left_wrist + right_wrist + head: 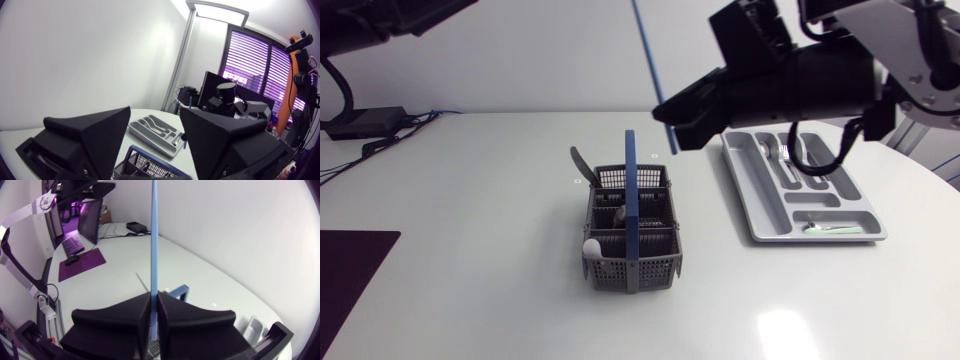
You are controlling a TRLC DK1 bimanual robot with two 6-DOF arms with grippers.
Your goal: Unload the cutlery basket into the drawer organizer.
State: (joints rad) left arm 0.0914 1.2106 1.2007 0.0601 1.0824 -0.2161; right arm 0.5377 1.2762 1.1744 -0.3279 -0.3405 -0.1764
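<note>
The grey cutlery basket (655, 262) with its upright blue handle (632, 200) stands mid-table; a grey utensil (582, 165) and a white one (591, 247) stick out of it. The grey drawer organizer (760, 215) lies to its right with several pieces of cutlery in it. Above the basket's far right corner my right gripper (672, 118) (154, 300) is shut on a long thin blue stick (645, 55) (153, 235) that points away from it. High up, my left gripper (155, 114) is open and holds nothing, with the basket (145, 165) under it and the organizer (155, 129) ahead.
A black box with cables (365, 122) sits at the back left. A dark mat (350, 270) lies at the front left edge. Bare tabletop surrounds the basket on all sides.
</note>
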